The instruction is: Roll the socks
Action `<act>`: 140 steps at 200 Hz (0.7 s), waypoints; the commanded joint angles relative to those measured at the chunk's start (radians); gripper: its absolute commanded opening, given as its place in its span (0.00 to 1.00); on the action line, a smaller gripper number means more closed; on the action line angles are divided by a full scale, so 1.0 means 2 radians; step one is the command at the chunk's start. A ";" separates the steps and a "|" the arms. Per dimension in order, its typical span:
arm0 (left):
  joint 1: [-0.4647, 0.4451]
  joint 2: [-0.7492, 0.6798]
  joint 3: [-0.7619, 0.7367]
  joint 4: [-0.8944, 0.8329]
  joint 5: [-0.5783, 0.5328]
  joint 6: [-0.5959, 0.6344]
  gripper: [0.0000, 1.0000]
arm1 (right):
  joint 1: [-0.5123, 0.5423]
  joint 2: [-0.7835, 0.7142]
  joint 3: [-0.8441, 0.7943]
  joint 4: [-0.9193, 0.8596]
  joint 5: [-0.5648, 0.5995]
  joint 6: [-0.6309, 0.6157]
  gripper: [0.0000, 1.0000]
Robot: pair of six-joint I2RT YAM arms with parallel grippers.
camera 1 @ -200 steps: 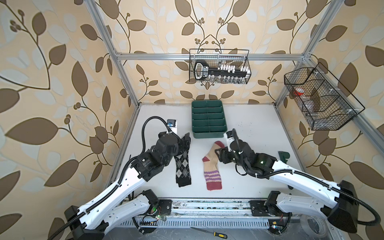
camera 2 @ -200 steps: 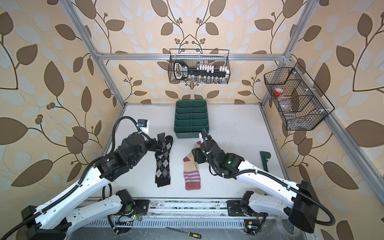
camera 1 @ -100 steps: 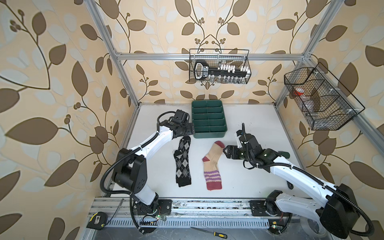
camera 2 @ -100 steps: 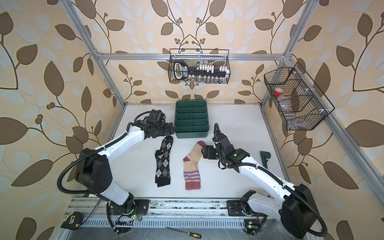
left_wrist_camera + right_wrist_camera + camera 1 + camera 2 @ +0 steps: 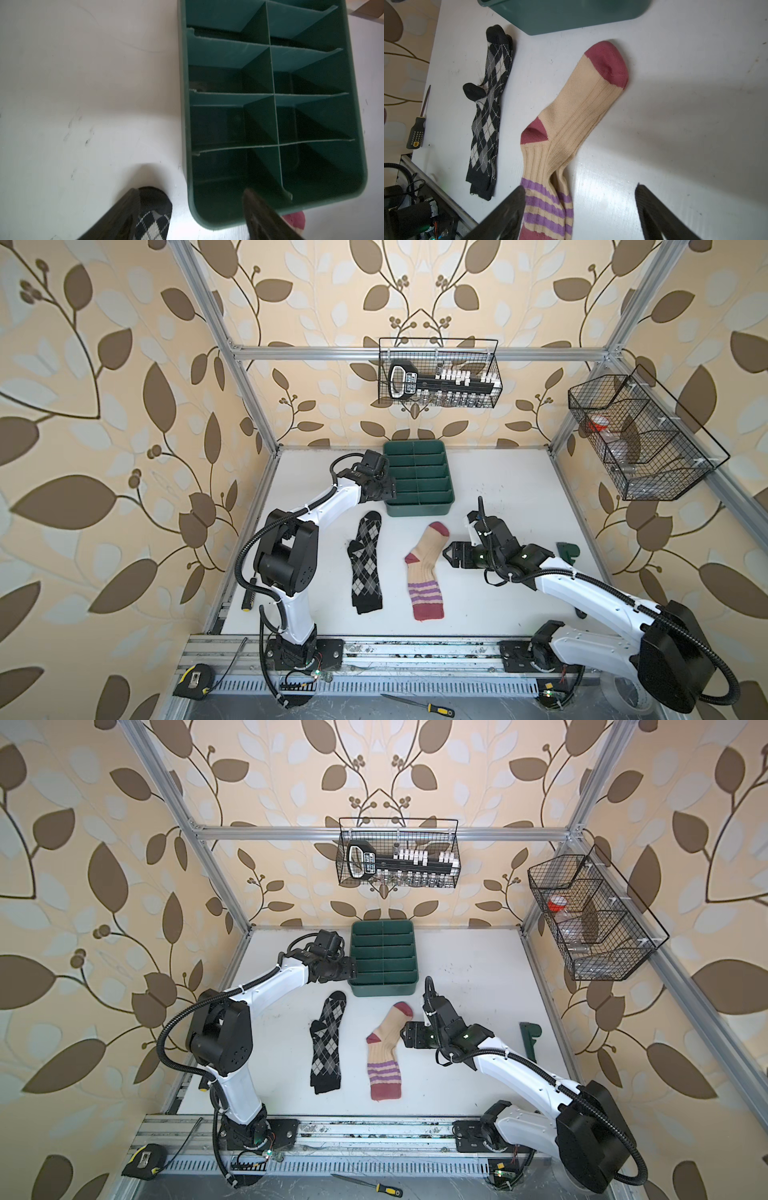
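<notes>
Screwdriver (image 5: 248, 596) lies at the left edge of the white desk (image 5: 498, 497). Next comes the left arm, reaching to the near left corner of the green divided tray (image 5: 417, 510). The left pincer (image 5: 384, 489) is spread and grips nothing. In the left wrist view one finger shows over the black toe of the argyle sock (image 5: 153, 214) and the other over the tray's near wall (image 5: 184, 104).

The argyle sock (image 5: 365, 568) lies flat and unrolled, toe toward the tray and cuff toward the near rail. Just to its right, apart from it, the beige sock (image 5: 426, 568) also lies flat. Its maroon toe is near the tray, and its purple stripes and maroon cuff are at the near end.

Right of that sock's foot is the right pincer (image 5: 448, 554), pointing at the sock with its jaws wide and empty. In the right wrist view one finger (image 5: 517, 199) overlaps the striped leg, though whether it touches cannot be told. A small green piece (image 5: 567, 549) lies farther right.
</notes>
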 commanded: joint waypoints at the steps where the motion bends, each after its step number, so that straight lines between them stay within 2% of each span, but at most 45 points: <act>1: 0.002 0.021 0.033 -0.014 -0.036 0.015 0.70 | 0.003 0.001 -0.009 0.011 -0.006 0.005 0.83; 54: 0.002 0.078 0.080 -0.031 -0.071 0.023 0.52 | 0.003 0.005 -0.004 0.015 -0.011 0.002 0.83; 72: 0.002 0.091 0.091 -0.033 -0.077 0.027 0.49 | 0.003 0.010 -0.003 0.015 -0.012 0.001 0.83; 140: 0.004 0.126 0.137 -0.045 -0.097 0.034 0.17 | 0.007 0.020 -0.005 0.023 -0.017 0.004 0.83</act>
